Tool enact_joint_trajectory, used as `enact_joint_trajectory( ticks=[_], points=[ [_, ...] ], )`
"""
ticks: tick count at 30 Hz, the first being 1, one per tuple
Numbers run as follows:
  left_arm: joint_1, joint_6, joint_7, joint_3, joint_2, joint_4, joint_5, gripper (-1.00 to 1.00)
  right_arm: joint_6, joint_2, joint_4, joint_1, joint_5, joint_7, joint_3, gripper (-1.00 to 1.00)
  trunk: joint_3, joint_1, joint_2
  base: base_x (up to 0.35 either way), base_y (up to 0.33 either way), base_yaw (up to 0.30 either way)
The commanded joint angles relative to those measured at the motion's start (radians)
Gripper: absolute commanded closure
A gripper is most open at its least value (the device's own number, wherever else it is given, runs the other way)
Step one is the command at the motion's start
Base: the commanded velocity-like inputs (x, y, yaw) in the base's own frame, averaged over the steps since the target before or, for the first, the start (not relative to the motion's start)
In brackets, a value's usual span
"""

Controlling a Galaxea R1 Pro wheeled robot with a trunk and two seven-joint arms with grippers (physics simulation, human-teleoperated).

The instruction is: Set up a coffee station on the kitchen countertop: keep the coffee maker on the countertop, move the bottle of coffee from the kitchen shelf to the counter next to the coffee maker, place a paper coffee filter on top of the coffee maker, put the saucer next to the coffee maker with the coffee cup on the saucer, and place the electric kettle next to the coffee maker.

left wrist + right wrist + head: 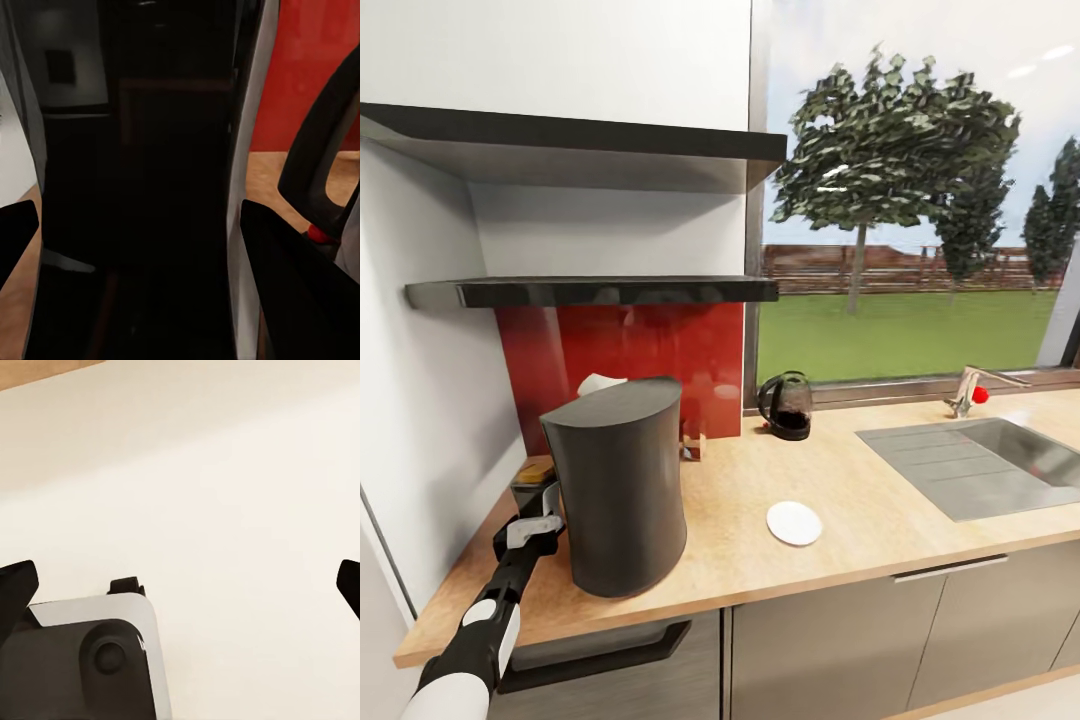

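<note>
The coffee maker (620,485), a tall dark-grey drum, stands at the left end of the kitchen countertop (880,500). Just left of it, the bottle of coffee (533,474) with its amber cap rests low on the counter, and my left gripper (532,508) is shut on it. In the left wrist view the dark bottle (142,187) spans the gap between the fingers (300,292). The white saucer (794,523) lies right of the coffee maker. The glass electric kettle (788,405) stands by the window. The kitchen shelf (595,291) is bare. My right gripper (184,585) is open over pale floor.
A white object (600,383) peeks out behind the coffee maker; I cannot tell what it is. A small glass item (693,445) sits by the red backsplash. A sink (980,460) and faucet (970,390) are at the right. The wall is close on the left.
</note>
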Motion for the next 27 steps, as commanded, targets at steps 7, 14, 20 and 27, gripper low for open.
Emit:
enact_joint_trajectory(
  ticks=[7,14,20,27],
  points=[
    [-0.001,-0.006,-0.008,0.016,0.000,0.000,-0.007,-1.00,-0.004,0.000,0.002,-0.001,0.011,-0.002,-0.008,-1.00,0.000,0.000,-0.001,0.001,0.000,0.000],
    [-0.001,-0.006,-0.008,0.019,0.002,0.000,-0.006,-1.00,-0.003,0.000,0.002,-0.001,0.011,-0.002,-0.008,-1.00,0.000,0.000,-0.001,0.000,0.000,0.000],
    [-0.001,-0.006,-0.008,0.019,0.002,-0.001,-0.005,-1.00,-0.004,0.000,0.002,-0.001,0.011,-0.002,-0.008,-1.00,0.000,0.000,-0.001,0.000,0.000,0.000],
    [-0.001,-0.006,-0.008,0.019,0.002,-0.001,-0.005,-1.00,-0.004,0.000,0.002,-0.001,0.011,-0.002,-0.009,-1.00,0.000,0.000,-0.001,0.000,0.000,0.000]
  ],
)
